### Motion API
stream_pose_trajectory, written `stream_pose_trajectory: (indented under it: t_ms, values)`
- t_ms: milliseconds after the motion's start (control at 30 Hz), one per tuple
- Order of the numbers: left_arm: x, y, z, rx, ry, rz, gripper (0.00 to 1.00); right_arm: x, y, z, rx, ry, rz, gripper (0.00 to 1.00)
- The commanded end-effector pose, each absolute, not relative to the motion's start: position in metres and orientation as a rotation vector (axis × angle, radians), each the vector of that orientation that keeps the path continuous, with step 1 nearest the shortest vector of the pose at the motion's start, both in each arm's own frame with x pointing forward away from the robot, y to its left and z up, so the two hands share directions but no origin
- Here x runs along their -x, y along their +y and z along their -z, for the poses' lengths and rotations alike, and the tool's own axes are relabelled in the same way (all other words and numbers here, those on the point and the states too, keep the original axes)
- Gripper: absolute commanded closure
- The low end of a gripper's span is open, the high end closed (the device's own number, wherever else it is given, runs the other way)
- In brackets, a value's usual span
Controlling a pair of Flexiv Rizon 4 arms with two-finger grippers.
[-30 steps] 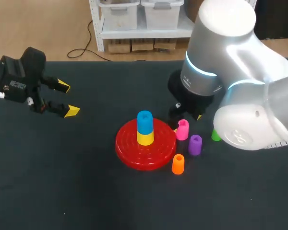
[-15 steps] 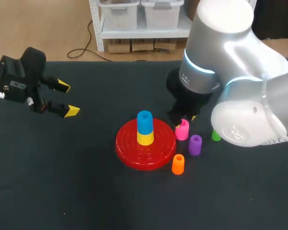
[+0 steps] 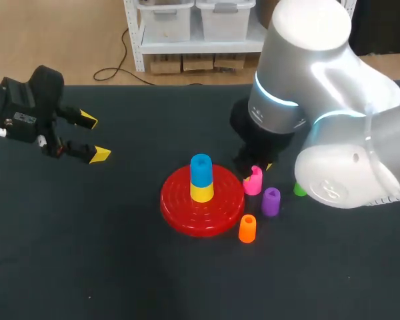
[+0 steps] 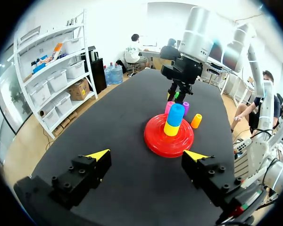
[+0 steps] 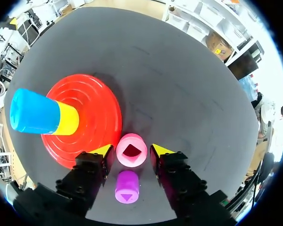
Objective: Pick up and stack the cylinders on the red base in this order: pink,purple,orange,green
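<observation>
The red base lies mid-table with a blue cylinder stacked on a yellow one. Just right of it stands the pink cylinder. My right gripper comes down over it. In the right wrist view both yellow tips of the right gripper flank the pink cylinder on two sides, beside the base. The purple cylinder, orange cylinder and green cylinder stand nearby on the table. My left gripper hangs open and empty at the far left.
The purple cylinder stands close in front of the right gripper's fingers. The green cylinder is partly hidden by my right arm. In the left wrist view the left gripper faces the base from a distance over bare dark table.
My right gripper has come down around the pink cylinder and narrowed toward it. The left arm has not moved.
</observation>
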State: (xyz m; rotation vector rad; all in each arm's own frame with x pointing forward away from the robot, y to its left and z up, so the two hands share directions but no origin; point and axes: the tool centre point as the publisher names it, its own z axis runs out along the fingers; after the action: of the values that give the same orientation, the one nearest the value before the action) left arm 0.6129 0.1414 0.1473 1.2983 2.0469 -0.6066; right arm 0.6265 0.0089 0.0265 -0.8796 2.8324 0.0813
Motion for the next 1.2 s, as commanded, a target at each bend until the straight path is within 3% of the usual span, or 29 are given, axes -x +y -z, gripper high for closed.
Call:
stream_pose_trajectory:
  t_ms: [33, 100, 233, 1200]
  values:
    - [-0.614, 0.141, -0.147, -1.301, 2.052, 0.605, 0.0, -0.624, 0.008, -0.026, 0.878, 2.825, -0.077, 0.55]
    - [-0.614, 0.141, -0.147, -1.301, 2.052, 0.605, 0.0, -0.623, 0.008, -0.026, 0.883, 2.821, -0.076, 0.65]
    - [-0.614, 0.141, -0.147, -1.301, 2.052, 0.605, 0.0, -0.623, 0.008, -0.026, 0.882, 2.816, -0.084, 1.0]
    - [-0.614, 0.141, -0.147, -1.301, 2.052, 0.605, 0.0, -0.657, 0.011, -0.112, 0.888, 2.705, -0.101, 1.0]
